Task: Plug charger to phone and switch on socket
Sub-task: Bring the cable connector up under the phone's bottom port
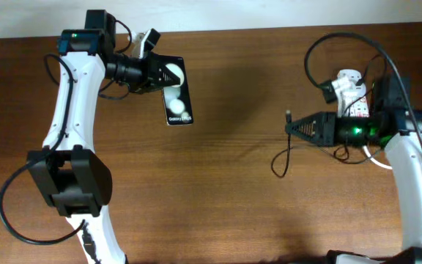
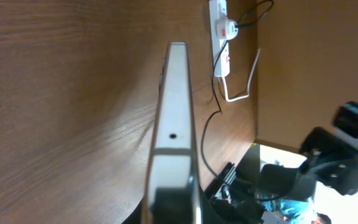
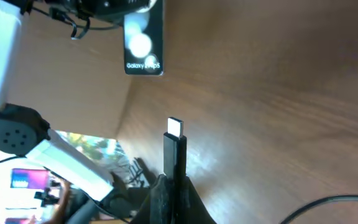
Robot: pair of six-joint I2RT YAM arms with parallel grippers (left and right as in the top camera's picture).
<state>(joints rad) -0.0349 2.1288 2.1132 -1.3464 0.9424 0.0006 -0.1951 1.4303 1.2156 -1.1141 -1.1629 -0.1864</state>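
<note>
The black phone (image 1: pixel 179 97) hangs above the table at the back left, held at its top end by my left gripper (image 1: pixel 158 73), which is shut on it. The left wrist view shows the phone (image 2: pixel 174 106) edge-on, with its small port hole facing the camera. My right gripper (image 1: pixel 293 128) is shut on the charger's connector (image 1: pixel 289 116), which points to the back, with a wide gap between it and the phone. In the right wrist view the connector (image 3: pixel 174 148) stands out of the shut fingers (image 3: pixel 194 196), its metal tip aimed just right of the phone (image 3: pixel 143 43). The white socket (image 1: pixel 350 91) lies behind the right arm.
The charger's thin black cable (image 1: pixel 278 163) droops in a loop below the right gripper and arcs over the socket. A thick white cord (image 2: pixel 241 93) leaves the socket (image 2: pixel 219 31). Brown wooden table (image 1: pixel 226 191) spans between the two arms.
</note>
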